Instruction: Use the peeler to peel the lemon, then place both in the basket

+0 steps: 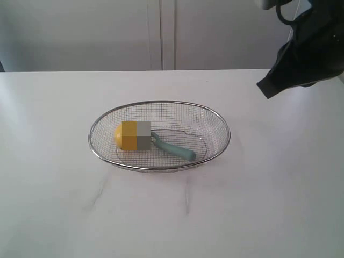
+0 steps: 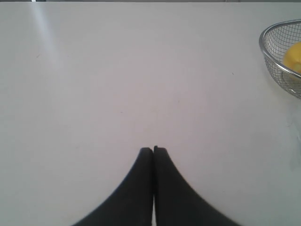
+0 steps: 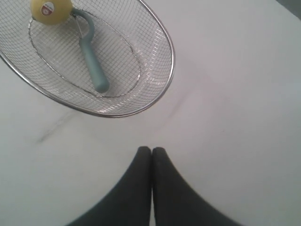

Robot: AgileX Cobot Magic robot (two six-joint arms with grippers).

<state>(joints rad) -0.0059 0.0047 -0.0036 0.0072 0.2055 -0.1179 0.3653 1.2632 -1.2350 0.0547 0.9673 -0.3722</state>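
White table [image 3: 235, 94]: basket [image 3: 172, 61] holds lemon [image 3: 51, 11] and peeler [image 3: 89, 56]

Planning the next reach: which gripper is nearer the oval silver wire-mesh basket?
Right. The right gripper hovers close beside the oval silver wire-mesh basket; the left gripper is farther off, seeing only part of it.

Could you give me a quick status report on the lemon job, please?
Left gripper shut, empty. Right gripper shut, empty. Lemon and peeler both in basket. Nothing in the way.
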